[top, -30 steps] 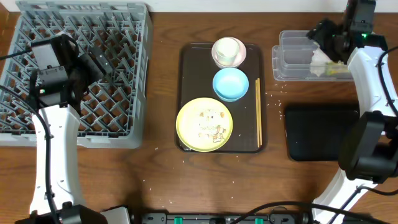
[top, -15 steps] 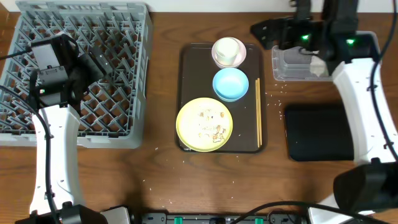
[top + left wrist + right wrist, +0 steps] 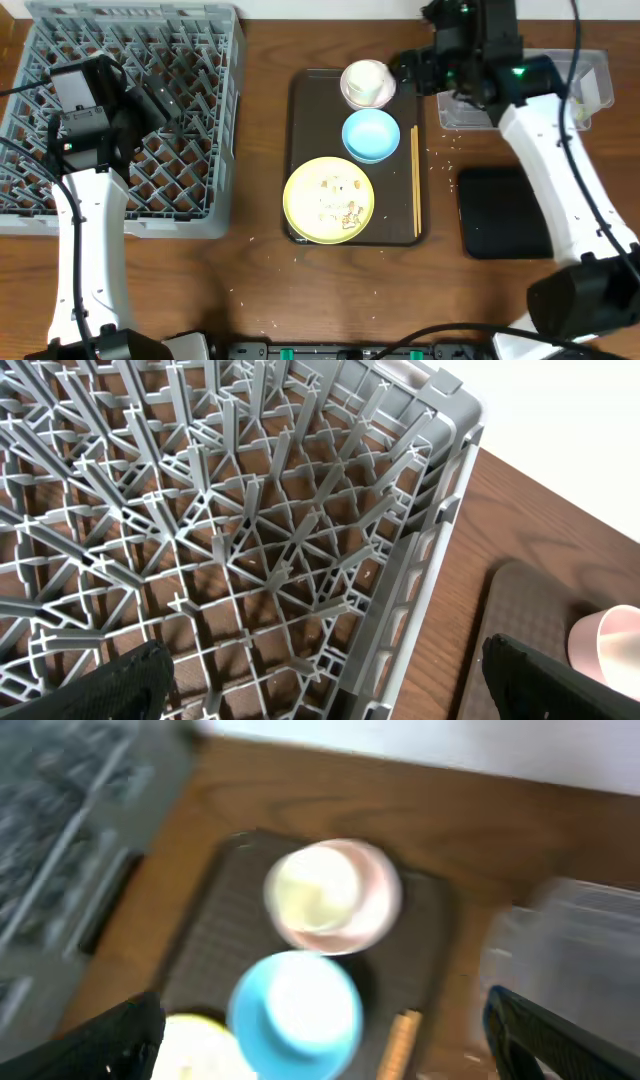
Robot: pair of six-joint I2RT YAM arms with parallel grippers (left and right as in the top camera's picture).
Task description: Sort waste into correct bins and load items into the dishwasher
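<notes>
Your right gripper [image 3: 408, 68], jaws apart and empty, hangs just beside the white cup [image 3: 367, 83] at the brown tray's [image 3: 305, 120] far edge, so it is the nearer arm.

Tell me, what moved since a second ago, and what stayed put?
The right arm swung left, away from the clear tub and over toward the small white cup on the brown tray. The right gripper is open with nothing in it. The left gripper stayed open over the dish rack. The cup, blue bowl, yellow plate and chopsticks did not move.
</notes>
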